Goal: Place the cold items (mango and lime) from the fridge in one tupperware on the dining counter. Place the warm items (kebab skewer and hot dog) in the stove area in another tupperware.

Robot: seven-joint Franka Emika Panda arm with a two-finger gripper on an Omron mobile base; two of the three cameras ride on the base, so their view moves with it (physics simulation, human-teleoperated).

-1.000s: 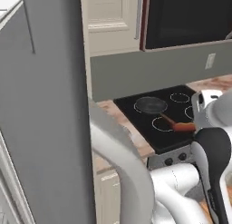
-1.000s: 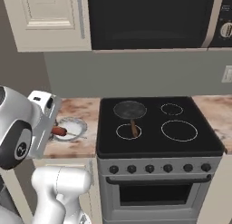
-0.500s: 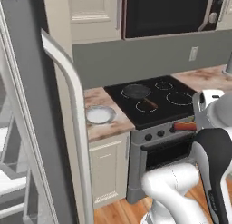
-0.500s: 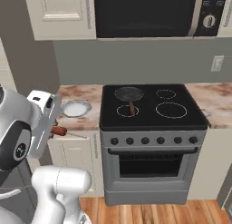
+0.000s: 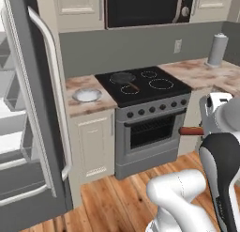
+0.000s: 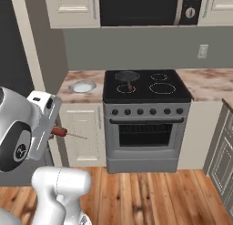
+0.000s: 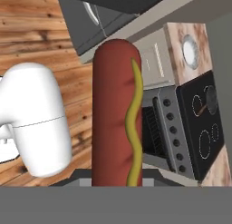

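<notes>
The gripper (image 7: pixel 115 184) is closed almost fully on the hot dog (image 7: pixel 117 114), which stands up from between the fingers in the hand view. The hot dog is a red-brown sausage with a wavy yellow line of mustard along its right side. In the left base view its red end (image 5: pixel 191 130) sticks out to the left of the white hand, in the air in front of the oven. In the right base view a small red-brown piece (image 6: pixel 59 131) shows just beside the hand, with a thin stick pointing to the right; whether this is the same item cannot be told.

The stove area (image 5: pixel 143 85) is well apart from the gripper, behind it. The black glass cooktop has white ring burners, and a small dark pan (image 5: pixel 123 77) sits on the back left burner with its handle toward the front. A row of round knobs runs above the oven door (image 5: pixel 150 131). No brand name or writing can be read on the stove, and the marks on the microwave (image 6: pixel 144 8) above it are too small to read.

On the marbled counter to the left of the cooktop lies a pale round plate (image 5: pixel 86 95). On the counter to the right, against the wall, stands a paper towel roll (image 5: pixel 217 49). A wall outlet (image 5: pixel 177 46) is on the grey backsplash. The fridge (image 5: pixel 33 109) is at the left in the left base view, its grey door open with the long pale handle (image 5: pixel 52 85) in front.
</notes>
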